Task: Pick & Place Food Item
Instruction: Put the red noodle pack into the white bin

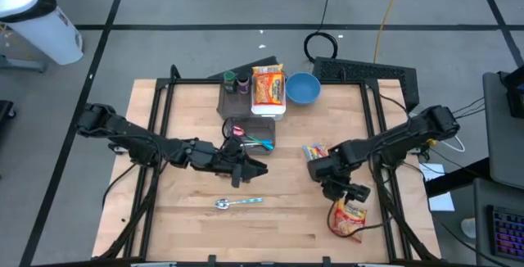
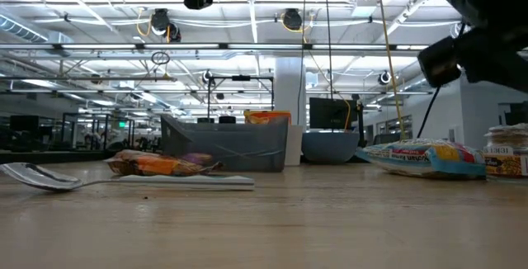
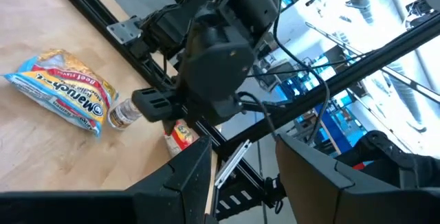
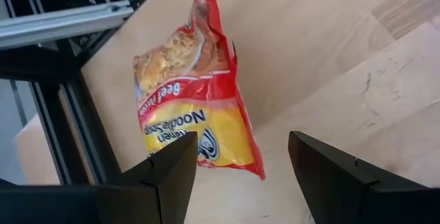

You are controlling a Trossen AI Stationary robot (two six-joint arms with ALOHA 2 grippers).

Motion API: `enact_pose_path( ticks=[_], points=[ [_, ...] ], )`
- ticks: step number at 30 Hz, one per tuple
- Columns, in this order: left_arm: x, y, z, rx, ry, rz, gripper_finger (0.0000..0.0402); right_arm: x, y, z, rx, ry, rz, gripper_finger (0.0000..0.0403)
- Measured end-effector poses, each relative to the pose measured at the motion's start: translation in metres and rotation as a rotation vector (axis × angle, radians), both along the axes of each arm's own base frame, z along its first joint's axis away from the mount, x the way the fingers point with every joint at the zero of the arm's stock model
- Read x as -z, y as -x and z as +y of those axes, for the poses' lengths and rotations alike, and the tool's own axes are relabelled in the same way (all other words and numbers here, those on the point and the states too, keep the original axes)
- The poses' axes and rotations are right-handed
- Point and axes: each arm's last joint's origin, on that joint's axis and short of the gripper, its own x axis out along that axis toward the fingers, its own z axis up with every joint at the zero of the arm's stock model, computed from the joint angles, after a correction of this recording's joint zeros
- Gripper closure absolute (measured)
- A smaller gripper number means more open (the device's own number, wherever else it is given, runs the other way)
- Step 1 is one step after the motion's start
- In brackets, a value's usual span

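**Both grippers open above the table**

Here we see the left gripper at table centre, jaws parted and holding nothing, well above the tabletop. Farther right, the right gripper hovers with jaws apart and empty, directly over the red noodle packet lying near the table's front right corner.

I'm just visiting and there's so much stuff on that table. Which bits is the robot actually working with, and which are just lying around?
Part of the job:
- red noodle packet, lying under the open right claw
- right claw itself

Just lying about:
- spoon
- blue bowl
- grey bin
- second noodle packet
- left claw, open, holding nothing
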Motion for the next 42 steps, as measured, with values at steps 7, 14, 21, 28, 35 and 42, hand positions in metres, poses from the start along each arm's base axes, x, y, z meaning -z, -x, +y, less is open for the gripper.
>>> enact_pose_path(
  ticks=[7,14,21,28,35,42],
  points=[
    [0.001,0.000,0.000,0.009,0.005,0.007,0.0231,0.020,0.002,0.000,-0.007,0.012,0.047,0.0181],
    [0.001,0.000,0.000,0.010,0.002,0.006,0.0231,0.042,0.019,-0.005,0.030,0.026,0.162,0.0189],
    [0.001,0.000,0.000,0.010,0.003,0.007,0.0231,0.040,0.018,-0.004,0.086,-0.006,0.202,0.0234],
    [0.000,0.000,0.000,0.010,0.009,0.007,0.0231,0.027,0.010,-0.001,0.148,-0.054,0.096,0.0260],
    [0.000,0.000,0.000,0.011,0.025,0.008,0.0231,0.022,0.008,-0.001,0.177,-0.073,0.070,0.0262],
    [0.000,0.000,-0.001,0.023,0.026,0.009,0.0231,0.020,0.002,0.002,0.198,-0.144,0.051,0.0259]
  ],
)
